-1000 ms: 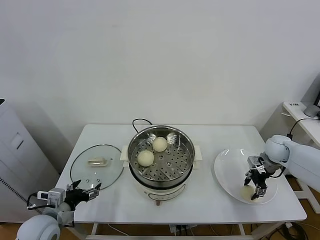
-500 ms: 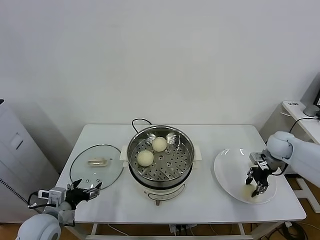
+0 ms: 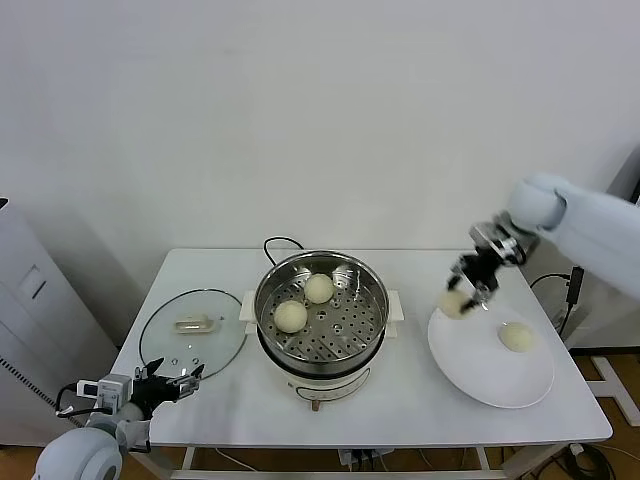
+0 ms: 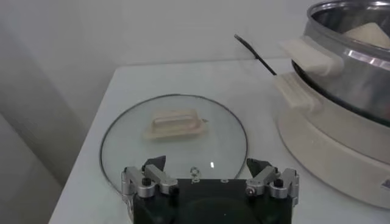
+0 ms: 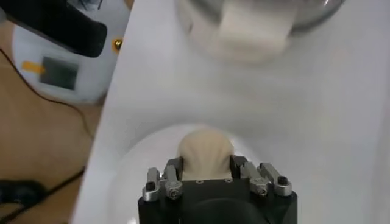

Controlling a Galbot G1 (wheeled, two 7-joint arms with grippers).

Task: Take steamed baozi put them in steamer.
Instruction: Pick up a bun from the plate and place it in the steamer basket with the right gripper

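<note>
The steamer (image 3: 322, 318) stands mid-table, a shiny steel pot on a white base, with two cream baozi (image 3: 291, 316) (image 3: 319, 288) on its perforated tray. My right gripper (image 3: 459, 299) is shut on a third baozi (image 5: 205, 152) and holds it in the air above the left edge of the white plate (image 3: 470, 370), to the right of the steamer. A fourth baozi (image 3: 517, 337) lies on the plate. My left gripper (image 3: 172, 381) is open and empty at the table's front left corner, near the glass lid (image 4: 173, 137). The steamer's side (image 4: 341, 49) shows in the left wrist view.
The glass lid (image 3: 193, 332) with its pale handle lies flat left of the steamer. A black cord (image 3: 275, 243) runs behind the pot. A white cabinet (image 3: 30, 330) stands left of the table. The floor (image 5: 42, 152) shows beyond the table edge.
My right gripper closed on a baozi on the plate and lifted it up and left toward the steamer. One baozi stays on the plate. The left arm has not moved.
</note>
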